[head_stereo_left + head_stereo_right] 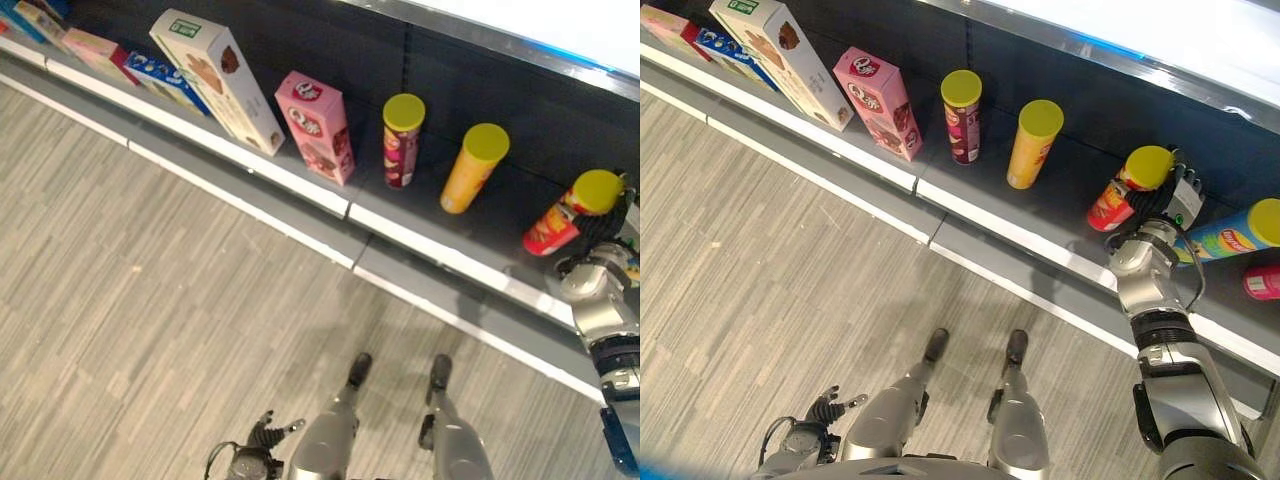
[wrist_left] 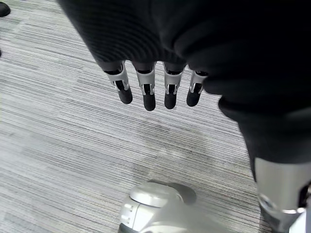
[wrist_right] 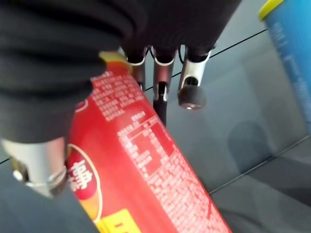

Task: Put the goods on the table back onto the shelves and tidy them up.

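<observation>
Right now the red can [image 1: 1118, 196] stands on the shelf [image 1: 1040, 215] at the right of the frame, upright, its yellow lid [image 1: 1148, 167] on top. The right hand [image 1: 1175, 200] sits just beside the lid end. In the right wrist view the fingers [image 3: 190, 87] reach past the can's far side with the thumb [image 3: 36, 165] on the near side, so the hand looks wrapped round it (the contact of the fingertips themselves is not clear). The can's long axis runs along the palm, across the fingers. I judge the coming move to be letting it go, beside the blue can [image 1: 1232, 237]. The left hand [image 1: 825, 412] hangs at lower left over the floor [image 1: 150, 300], fingers straight and apart, well away from the shelf.
</observation>
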Available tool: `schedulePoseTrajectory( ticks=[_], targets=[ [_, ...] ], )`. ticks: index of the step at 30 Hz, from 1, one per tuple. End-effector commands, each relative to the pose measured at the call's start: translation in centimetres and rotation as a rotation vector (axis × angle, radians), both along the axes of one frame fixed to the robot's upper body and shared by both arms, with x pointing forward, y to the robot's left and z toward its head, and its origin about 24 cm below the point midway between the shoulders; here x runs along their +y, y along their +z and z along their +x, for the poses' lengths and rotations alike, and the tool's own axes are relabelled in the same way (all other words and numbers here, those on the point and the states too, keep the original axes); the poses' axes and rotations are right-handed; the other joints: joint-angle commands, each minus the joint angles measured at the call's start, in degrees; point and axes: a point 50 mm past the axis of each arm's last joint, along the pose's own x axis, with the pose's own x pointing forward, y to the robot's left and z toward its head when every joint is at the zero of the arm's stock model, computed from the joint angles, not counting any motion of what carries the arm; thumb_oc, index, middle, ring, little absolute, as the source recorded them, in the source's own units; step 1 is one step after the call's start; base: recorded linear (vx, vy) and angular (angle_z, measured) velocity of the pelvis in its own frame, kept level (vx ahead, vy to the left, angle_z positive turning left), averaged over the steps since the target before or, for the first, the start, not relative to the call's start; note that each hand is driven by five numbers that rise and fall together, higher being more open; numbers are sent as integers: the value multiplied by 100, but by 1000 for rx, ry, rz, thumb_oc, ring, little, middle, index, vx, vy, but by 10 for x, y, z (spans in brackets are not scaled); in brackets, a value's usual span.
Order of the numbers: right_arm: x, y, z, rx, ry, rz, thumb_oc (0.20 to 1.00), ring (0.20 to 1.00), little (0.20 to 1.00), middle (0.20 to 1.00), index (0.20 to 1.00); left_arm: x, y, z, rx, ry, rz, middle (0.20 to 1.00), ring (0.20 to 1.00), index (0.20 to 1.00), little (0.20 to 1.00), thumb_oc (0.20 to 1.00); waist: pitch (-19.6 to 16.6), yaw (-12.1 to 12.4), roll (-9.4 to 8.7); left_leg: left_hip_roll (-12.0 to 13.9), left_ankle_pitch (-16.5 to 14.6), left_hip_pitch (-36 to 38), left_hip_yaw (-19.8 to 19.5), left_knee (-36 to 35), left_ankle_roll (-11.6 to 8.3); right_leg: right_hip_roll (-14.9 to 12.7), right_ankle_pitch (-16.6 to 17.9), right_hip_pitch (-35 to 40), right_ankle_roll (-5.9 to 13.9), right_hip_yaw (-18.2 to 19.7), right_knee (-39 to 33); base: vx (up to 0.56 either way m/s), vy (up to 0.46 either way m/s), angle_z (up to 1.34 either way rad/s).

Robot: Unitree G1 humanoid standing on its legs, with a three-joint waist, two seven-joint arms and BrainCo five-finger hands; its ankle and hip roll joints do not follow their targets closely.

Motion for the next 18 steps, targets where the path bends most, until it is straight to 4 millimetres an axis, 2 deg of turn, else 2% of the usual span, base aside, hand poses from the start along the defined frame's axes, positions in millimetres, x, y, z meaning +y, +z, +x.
schedulePoseTrajectory(
  ticks=[1, 18],
  targets=[
    [-1, -3, -4, 9, 19, -38, 200, 200, 200, 200, 200, 11, -5, -16, 62, -9, 64, 1000, 1000, 1000, 1000, 1000, -303, 112, -64, 182, -462, 68, 554, 18, 16, -432, -525, -214, 453, 224, 560, 8, 4, -3],
    [8, -8, 0, 22, 50, -6, 200, 200, 200, 200, 200, 14, -6, -20, 78, 1, 76, 1000, 1000, 1000, 1000, 1000, -303, 119, -88, 152, -498, 89, 614, 26, 44, -464, -503, -229, 474, 272, 568, 0, 0, 0]
  ],
)
